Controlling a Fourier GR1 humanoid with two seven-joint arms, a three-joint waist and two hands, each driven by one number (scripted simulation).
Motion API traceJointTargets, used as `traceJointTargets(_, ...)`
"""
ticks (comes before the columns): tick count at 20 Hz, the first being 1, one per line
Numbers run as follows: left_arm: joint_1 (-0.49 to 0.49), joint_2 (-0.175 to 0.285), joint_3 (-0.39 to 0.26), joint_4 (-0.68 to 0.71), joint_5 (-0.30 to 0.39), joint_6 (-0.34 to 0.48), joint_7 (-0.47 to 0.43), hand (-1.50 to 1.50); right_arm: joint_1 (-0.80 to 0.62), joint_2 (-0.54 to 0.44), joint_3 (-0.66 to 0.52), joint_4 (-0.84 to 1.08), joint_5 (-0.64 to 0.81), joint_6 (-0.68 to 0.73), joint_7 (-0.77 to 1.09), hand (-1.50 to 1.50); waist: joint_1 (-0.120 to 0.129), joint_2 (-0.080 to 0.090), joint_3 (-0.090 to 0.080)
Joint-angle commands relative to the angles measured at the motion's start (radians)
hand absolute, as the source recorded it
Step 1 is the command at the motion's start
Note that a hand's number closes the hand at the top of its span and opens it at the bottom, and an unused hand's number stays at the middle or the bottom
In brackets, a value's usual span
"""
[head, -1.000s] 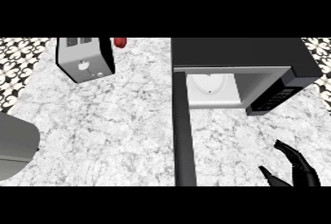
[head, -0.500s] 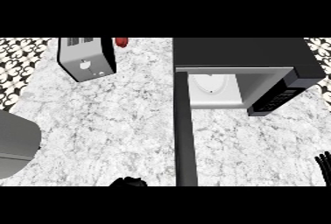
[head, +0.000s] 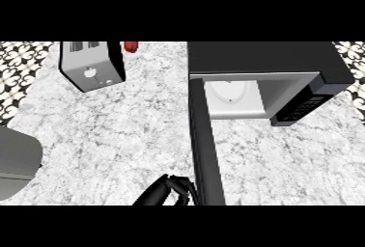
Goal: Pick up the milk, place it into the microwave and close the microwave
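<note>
Left hand (head: 170,192) is seen at the lower edge, just beside the left face of the door (head: 205,154); contact cannot be told. Whether it is open or curled cannot be told either; nothing is held. Right hand is not shown. Door is swung out towards the robot, seen edge-on. Milk (head: 231,92) is not seen inside the microwave (head: 264,58). Placing is judged done and closing is in hand. Next, the door's free end needs to be pushed rightwards and swung back until shut. Toaster (head: 89,67) is well apart, upper left.

The lower edge cuts off the left hand (head: 164,192); the top edge crops a red object (head: 130,46).
</note>
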Motion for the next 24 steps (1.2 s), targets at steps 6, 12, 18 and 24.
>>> traceJointTargets(6, -0.219, -0.009, -0.204, 0.28, 0.062, -0.036, 0.102, 1.5, 0.027, -0.035, 0.005, 0.019, -0.028, 0.142, -0.133, -1.5, -0.013, 0.003, 0.0)
traceJointTargets(12, -0.296, -0.009, -0.43, 0.32, 0.168, 0.185, 0.027, 1.5, -0.026, -0.04, 0.047, -0.056, -0.059, 0.178, -0.086, -1.5, -0.035, 0.005, -0.002)
traceJointTargets(18, -0.379, -0.008, -0.498, 0.288, 0.33, 0.314, -0.015, 1.5, -0.018, -0.065, 0.084, -0.143, -0.083, 0.194, -0.043, -1.5, -0.069, 0.009, -0.005)
traceJointTargets(24, -0.447, -0.008, -0.556, 0.268, 0.429, 0.469, 0.027, -1.5, 0.017, -0.072, 0.115, -0.241, -0.114, 0.194, 0.004, -1.5, -0.11, 0.009, -0.006)
